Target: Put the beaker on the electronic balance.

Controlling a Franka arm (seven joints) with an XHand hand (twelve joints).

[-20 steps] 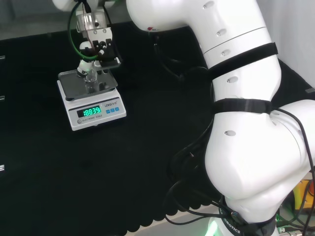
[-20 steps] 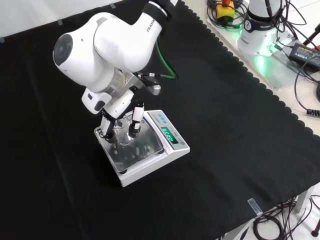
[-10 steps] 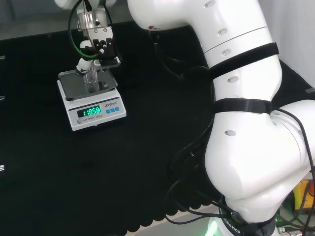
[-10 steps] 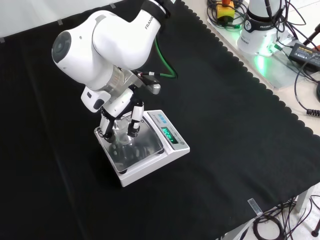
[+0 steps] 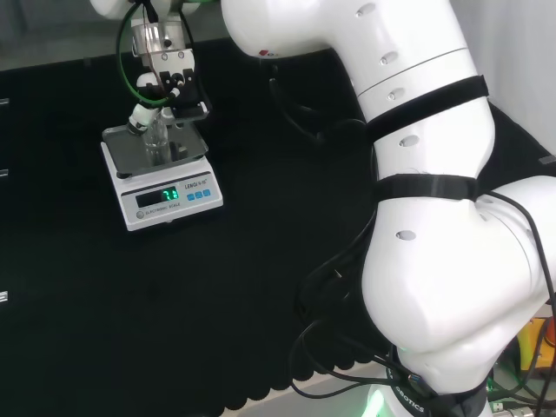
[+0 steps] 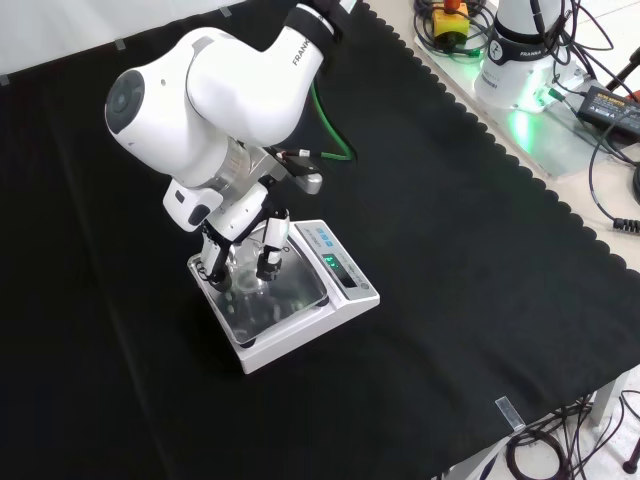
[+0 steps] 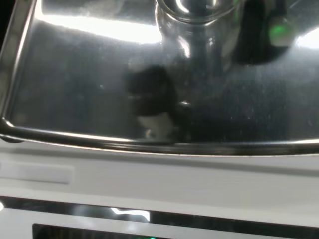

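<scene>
A small clear glass beaker stands upright on the steel pan of the white electronic balance, whose green display is lit. In the front view the beaker sits on the pan's far left part, and the balance lies in the middle of the cloth. The black and white hand hovers just above the beaker. Its fingers hang spread on either side of the glass, apart from it. In the wrist view the beaker rests alone on the pan.
Black cloth lies all around the balance. The arm's big white links rise at the right of the head view. A green cable runs along the arm. Cables and power boxes lie beyond the cloth's scalloped edge.
The hand has risen a little and its fingers have spread off the beaker, which stays on the pan. The balance's lit reading has changed to fewer digits.
</scene>
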